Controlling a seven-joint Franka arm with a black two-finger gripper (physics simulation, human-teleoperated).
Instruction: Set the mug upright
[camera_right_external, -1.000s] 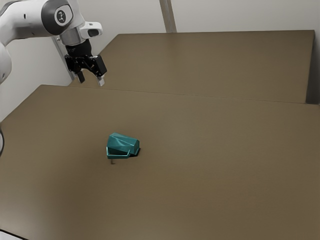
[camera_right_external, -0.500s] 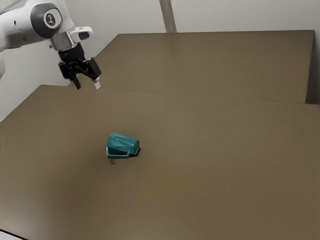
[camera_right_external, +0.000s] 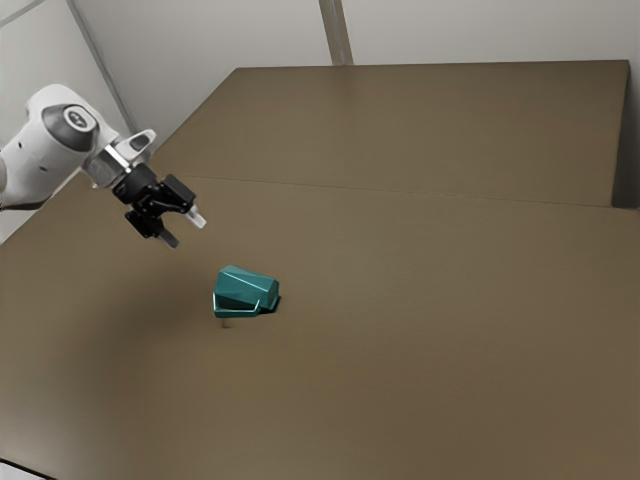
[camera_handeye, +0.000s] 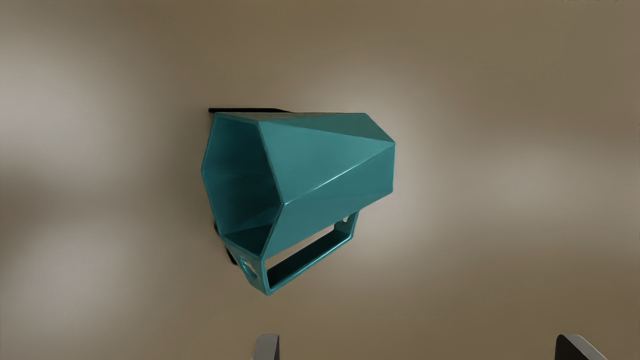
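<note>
Item: one mug (camera_right_external: 245, 291), teal, faceted, lying on its side on the table (camera_right_external: 420, 350), left of centre in the exterior view. Its wide mouth (camera_handeye: 242, 180) points to about nine o'clock there, its narrower base to about three.

Handling (judged): stiff, fairly light; the glossy, tapering walls could slip or roll in a careless pinch. Fragility uncertain.

Suggested hold: across the body near its middle, or by the wall at the mouth, leaving room to turn it base down.

Obstruction: the angular handle (camera_handeye: 310, 260), on the mug's six o'clock side in the exterior view; it may catch a finger or hinder rolling.

Fingers (camera_handeye: 267, 347): spread wide, holding nothing, apart from the mug at its ten-to-eleven o'clock.

Surroundings: pale wall (camera_right_external: 480, 30) at twelve o'clock, beyond the table; no hindrance to a grasp, by appearance.
</note>
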